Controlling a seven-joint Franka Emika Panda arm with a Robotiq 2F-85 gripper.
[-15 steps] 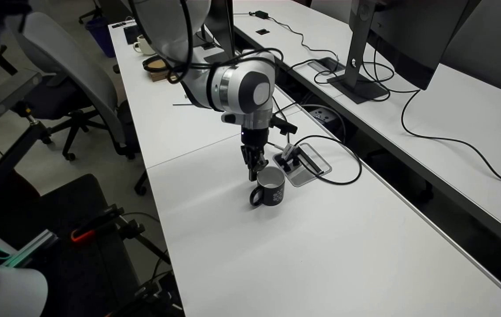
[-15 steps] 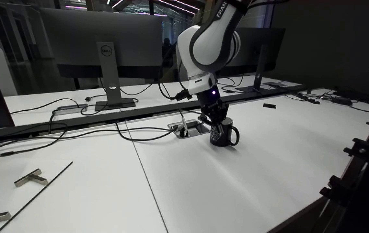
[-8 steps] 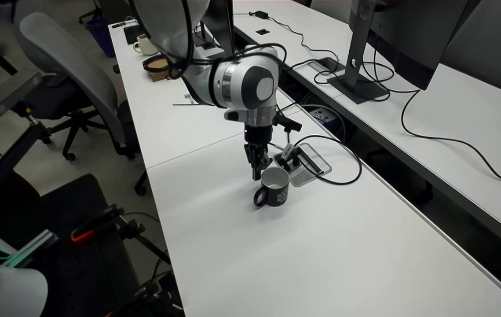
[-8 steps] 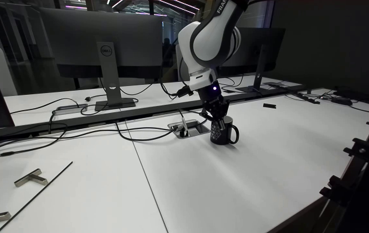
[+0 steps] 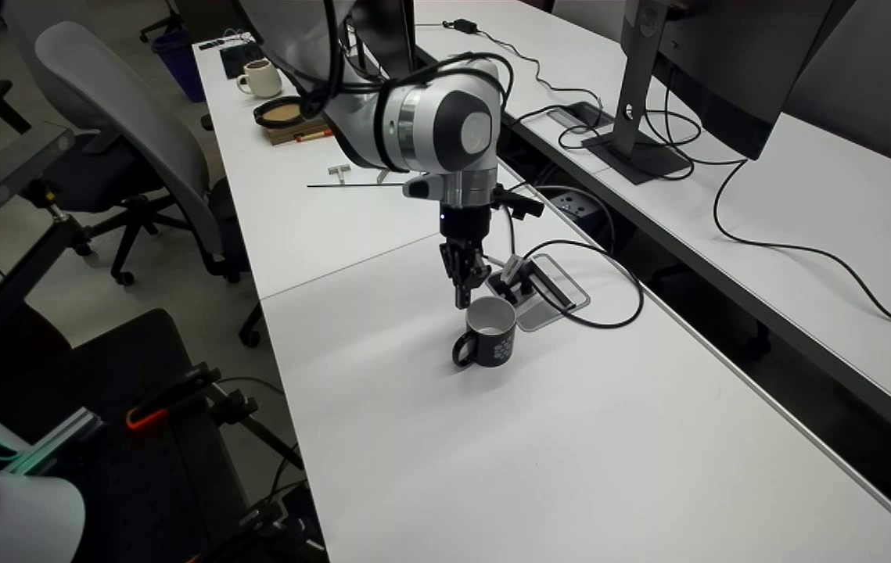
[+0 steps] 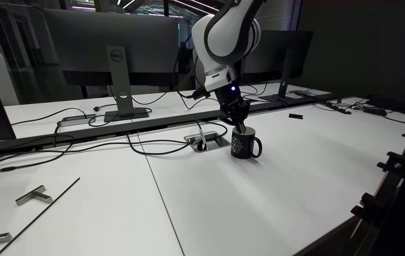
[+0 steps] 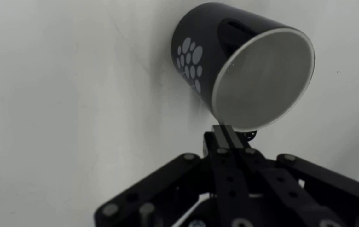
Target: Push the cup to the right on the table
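The cup (image 5: 496, 348) is a small dark mug with a pale inside, standing upright on the white table (image 5: 508, 469). It also shows in an exterior view (image 6: 242, 146), its handle to the right there, and large in the wrist view (image 7: 204, 34). My gripper (image 7: 225, 127) is shut with nothing between its fingertips. The fingertips are beside the cup at about rim height, as both exterior views show, with the gripper (image 5: 463, 301) and the gripper (image 6: 240, 130) tilted downward. I cannot tell whether they touch the rim.
A cable box (image 5: 543, 313) with plugs and a looping black cable lies recessed in the table close to the cup. A monitor (image 5: 727, 70) stands on the neighbouring desk. Metal bars (image 6: 33, 195) lie on a sheet at the table's other end.
The gripper has risen from beside the cup's wall to about its rim. The cup has shifted slightly, a little rightward in an exterior view, mostly in the earlier half second.
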